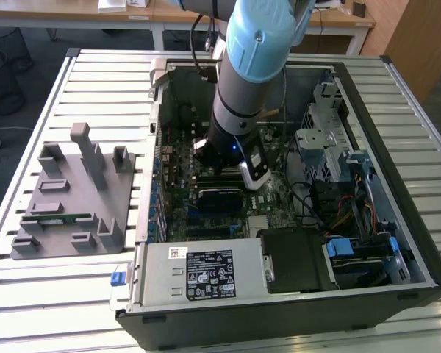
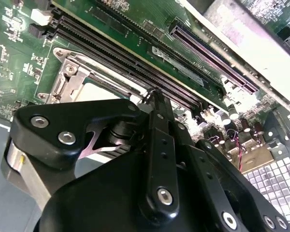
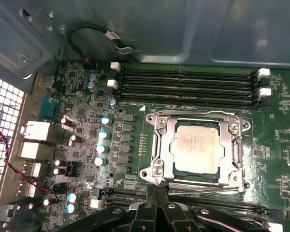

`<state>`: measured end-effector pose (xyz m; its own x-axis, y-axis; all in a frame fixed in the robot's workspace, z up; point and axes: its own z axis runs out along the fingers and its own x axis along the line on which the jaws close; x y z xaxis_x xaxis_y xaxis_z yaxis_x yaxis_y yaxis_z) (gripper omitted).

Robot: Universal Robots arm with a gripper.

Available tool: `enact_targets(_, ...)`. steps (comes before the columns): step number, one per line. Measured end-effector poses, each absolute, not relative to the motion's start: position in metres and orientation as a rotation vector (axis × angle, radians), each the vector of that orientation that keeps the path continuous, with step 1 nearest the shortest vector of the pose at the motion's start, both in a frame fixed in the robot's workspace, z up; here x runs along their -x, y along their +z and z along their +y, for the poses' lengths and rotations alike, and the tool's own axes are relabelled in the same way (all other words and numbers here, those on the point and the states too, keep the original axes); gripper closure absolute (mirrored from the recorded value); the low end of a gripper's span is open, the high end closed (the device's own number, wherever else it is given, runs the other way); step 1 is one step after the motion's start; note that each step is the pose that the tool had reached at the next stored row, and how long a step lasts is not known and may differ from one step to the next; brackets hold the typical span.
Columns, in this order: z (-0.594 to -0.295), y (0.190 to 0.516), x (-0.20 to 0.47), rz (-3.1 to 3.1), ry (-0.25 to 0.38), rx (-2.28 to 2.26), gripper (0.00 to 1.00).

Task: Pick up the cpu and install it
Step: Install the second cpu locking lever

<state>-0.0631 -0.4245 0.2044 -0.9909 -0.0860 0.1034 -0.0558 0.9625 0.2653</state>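
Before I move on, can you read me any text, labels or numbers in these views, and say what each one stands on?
Nothing here can be quoted reliably.
Black label on the power supply, exterior view: print too small to read.
White sticker above it: too small.
Top of the cpu, first wrist view: faint marks, illegible.
Motherboard lettering, first wrist view: too small.

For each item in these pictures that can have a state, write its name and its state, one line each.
cpu: seated flat in its socket on the motherboard, not gripped.
gripper: shut, empty, poised at the socket's edge.
memory slots: empty.
computer case: lying on its side, side panel off.
grey tray: on the table, beside the case.
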Motion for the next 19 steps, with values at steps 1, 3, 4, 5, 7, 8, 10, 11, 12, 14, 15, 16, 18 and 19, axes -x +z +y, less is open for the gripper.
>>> enact_targets(1,-0.425,0.203,0.064,-2.999,-0.401,-0.109,0.89)
enact_targets(3,-0.425,0.202,0.066,-2.999,-0.404,-0.109,0.89)
enact_targets(4,-0.425,0.201,0.067,-2.998,-0.406,-0.109,0.89)
enact_targets(5,-0.424,0.2,0.067,-2.998,-0.408,-0.109,0.89)
enact_targets(7,-0.425,0.198,0.068,-2.998,-0.412,-0.109,0.89)
enact_targets(8,-0.425,0.198,0.068,-2.997,-0.415,-0.109,0.89)
enact_targets(10,-0.425,0.197,0.069,-2.996,-0.424,-0.11,0.89)
enact_targets(11,-0.424,0.197,0.069,-2.996,-0.429,-0.11,0.89)
enact_targets(12,-0.424,0.196,0.07,-2.996,-0.432,-0.11,0.89)
enact_targets(14,-0.424,0.195,0.071,-2.995,-0.437,-0.111,0.89)
enact_targets(15,-0.425,0.195,0.071,-2.994,-0.44,-0.111,0.89)
enact_targets(16,-0.425,0.194,0.071,-2.994,-0.444,-0.111,0.89)
enact_targets(18,-0.425,0.194,0.071,-2.993,-0.452,-0.112,0.89)
enact_targets(19,-0.424,0.193,0.071,-2.993,-0.456,-0.112,0.89)
